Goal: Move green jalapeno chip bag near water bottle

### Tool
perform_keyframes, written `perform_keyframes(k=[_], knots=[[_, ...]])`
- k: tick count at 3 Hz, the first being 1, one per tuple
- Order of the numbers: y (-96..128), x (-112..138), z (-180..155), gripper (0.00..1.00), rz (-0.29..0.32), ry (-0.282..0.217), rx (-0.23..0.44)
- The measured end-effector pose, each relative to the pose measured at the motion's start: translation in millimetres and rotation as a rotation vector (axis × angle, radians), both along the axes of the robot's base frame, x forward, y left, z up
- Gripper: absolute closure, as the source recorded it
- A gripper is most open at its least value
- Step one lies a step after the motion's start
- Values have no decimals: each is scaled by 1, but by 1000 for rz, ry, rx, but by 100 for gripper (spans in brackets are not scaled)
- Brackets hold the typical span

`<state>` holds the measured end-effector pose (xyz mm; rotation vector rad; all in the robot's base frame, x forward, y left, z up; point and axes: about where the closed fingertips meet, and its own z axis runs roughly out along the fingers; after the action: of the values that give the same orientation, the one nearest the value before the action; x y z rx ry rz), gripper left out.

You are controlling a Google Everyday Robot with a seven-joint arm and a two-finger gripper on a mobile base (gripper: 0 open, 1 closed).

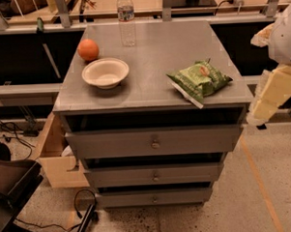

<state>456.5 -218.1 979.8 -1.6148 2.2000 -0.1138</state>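
The green jalapeno chip bag (pixel 199 79) lies flat near the front right edge of the grey cabinet top (pixel 157 49), with its orange-red logo facing up. The clear water bottle (pixel 126 19) stands upright at the back edge, left of centre. My gripper (pixel 266 105) hangs off the right side of the cabinet, just beyond the right edge and well above the level of the top. It is to the right of the bag and apart from it, and it holds nothing that I can see.
An orange (pixel 88 49) and a white bowl (pixel 105 72) sit on the left half of the top. Below are three grey drawers (pixel 154 141). A wooden box (pixel 53 158) stands on the floor at the left. Cables and a dark chair (pixel 13 186) are at the lower left.
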Motion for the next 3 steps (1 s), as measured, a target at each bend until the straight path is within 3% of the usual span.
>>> perform_keyframes(k=[1,2,3], knots=[[-14,20,-25,0,-125,-51,158],[-26,58,-41,0,-233,-133,325],[-34,98,-40,0,-300,-242,453]])
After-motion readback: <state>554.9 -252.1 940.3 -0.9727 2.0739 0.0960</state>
